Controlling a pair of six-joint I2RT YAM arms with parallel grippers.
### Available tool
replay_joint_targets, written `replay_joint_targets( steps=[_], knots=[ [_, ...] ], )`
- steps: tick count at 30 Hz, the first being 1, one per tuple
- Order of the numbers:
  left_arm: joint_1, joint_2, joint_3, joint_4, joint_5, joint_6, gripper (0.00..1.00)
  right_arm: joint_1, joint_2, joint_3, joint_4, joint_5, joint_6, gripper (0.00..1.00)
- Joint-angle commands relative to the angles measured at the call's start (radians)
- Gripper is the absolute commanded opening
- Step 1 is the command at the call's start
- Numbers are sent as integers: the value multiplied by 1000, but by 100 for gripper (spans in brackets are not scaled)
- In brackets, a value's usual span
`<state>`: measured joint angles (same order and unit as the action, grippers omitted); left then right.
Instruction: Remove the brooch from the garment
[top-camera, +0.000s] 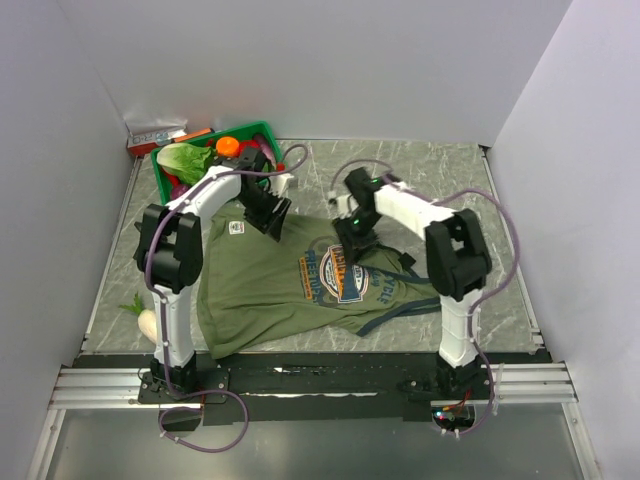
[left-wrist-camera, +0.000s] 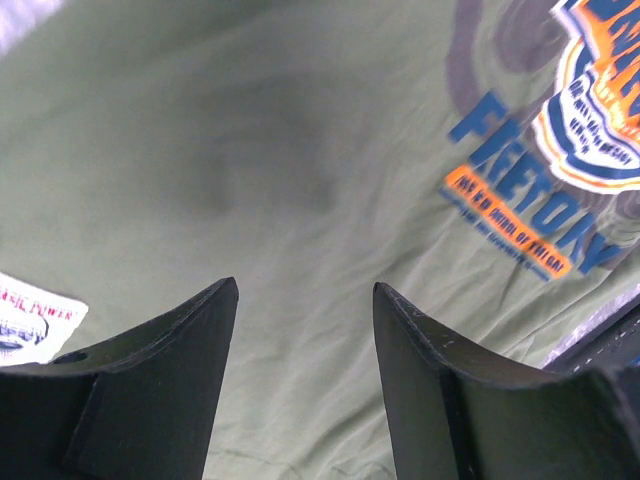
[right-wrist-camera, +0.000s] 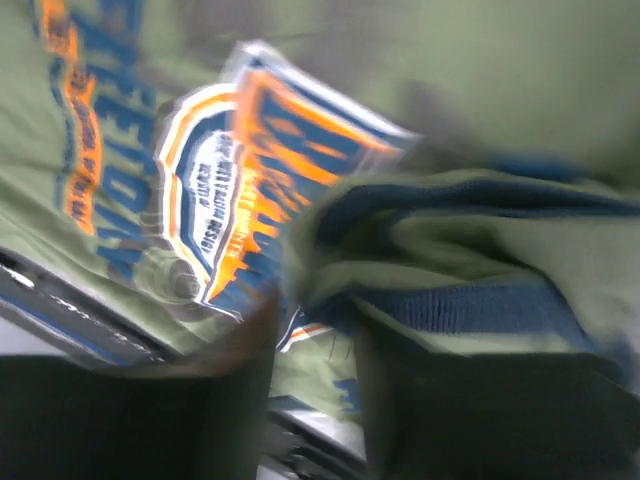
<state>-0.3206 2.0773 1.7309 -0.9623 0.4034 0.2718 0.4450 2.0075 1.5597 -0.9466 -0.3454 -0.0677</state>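
Note:
The olive-green garment (top-camera: 260, 290) lies spread on the marble table, with its oval orange-and-blue graphic (top-camera: 335, 272) in the middle and its white label (top-camera: 237, 228) near the top left. A small black object, likely the brooch, shows at the garment's upper right edge. My left gripper (top-camera: 271, 230) is open just above plain green cloth (left-wrist-camera: 300, 150), beside the label (left-wrist-camera: 30, 315). My right gripper (top-camera: 350, 250) hangs low over the garment's upper right. Its view is blurred. Its fingers stand apart at a raised fold of navy trim (right-wrist-camera: 470, 305) next to the graphic (right-wrist-camera: 230, 190).
A green basket (top-camera: 262, 130) of vegetables, with a lettuce (top-camera: 185, 160) and an orange fruit (top-camera: 228, 145), stands at the back left beside a small white box (top-camera: 155, 135). A white vegetable (top-camera: 146, 320) lies at the table's left edge. White walls close in three sides.

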Motion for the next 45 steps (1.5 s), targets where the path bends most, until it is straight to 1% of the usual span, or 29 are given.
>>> replay_joint_targets(
  steps=[1,2,5,7,10,13,15,18,19,20,23,24,25,27,28,29,30,33,34,35,36,40,41,42,44,45],
  knots=[
    [28,-88,-30,8,22,-2,62,76,40,74,-41,-27,-35,61],
    [29,-92,-42,19,20,-3,62,81,34,82,-41,-20,-37,68],
    [29,-120,-57,42,32,-17,62,77,22,112,-78,-26,-53,73],
    [29,-134,-54,57,55,-39,62,57,13,148,-145,-81,-75,74],
    [15,-145,-47,92,86,-65,63,11,-64,126,-165,-158,-109,73],
    [-27,-125,-18,103,95,-59,63,-21,-122,140,-216,-208,-173,73],
    [-63,-102,12,112,104,-54,63,-44,-136,129,-225,-211,-194,71],
    [-93,-65,54,126,127,-71,63,-100,-161,80,-173,-205,-202,67],
    [-100,-50,68,126,136,-75,63,-123,-167,71,-164,-210,-216,64],
    [-110,-36,100,125,165,-83,63,-135,-173,60,-152,-207,-227,58],
    [-129,35,173,117,239,-124,65,-161,-216,-13,-74,-175,-308,51],
    [-136,62,185,122,280,-149,69,-163,-234,-60,-26,-158,-338,49],
    [-153,69,188,135,293,-161,96,-163,-269,-87,3,-144,-403,47],
    [-175,70,161,221,313,-192,97,-163,-305,-171,61,-93,-454,44],
    [-189,69,145,253,302,-198,97,-163,-320,-191,113,-72,-484,43],
    [-218,72,131,302,287,-203,96,-164,-323,-207,129,-57,-491,42],
    [-233,85,131,318,276,-210,96,-163,-319,-220,137,-40,-494,41],
    [-276,144,168,344,243,-249,96,-161,-283,-208,137,-6,-451,38],
    [-285,159,186,352,238,-261,97,-161,-264,-202,132,-4,-411,35],
    [-287,173,190,359,242,-266,96,-163,-257,-196,124,-4,-390,34],
    [-287,193,193,381,247,-307,96,-161,-251,-188,121,-7,-370,33],
    [-287,227,179,410,258,-336,99,-158,-222,-199,111,-7,-287,29],
    [-288,233,173,415,259,-339,97,-157,-216,-201,103,-3,-278,29],
    [-288,237,164,421,256,-356,91,-157,-208,-204,86,5,-270,29],
    [-288,239,130,441,264,-379,84,-154,-201,-216,85,25,-256,28],
    [-288,237,118,447,268,-400,73,-155,-202,-239,100,32,-256,28]
  ],
)
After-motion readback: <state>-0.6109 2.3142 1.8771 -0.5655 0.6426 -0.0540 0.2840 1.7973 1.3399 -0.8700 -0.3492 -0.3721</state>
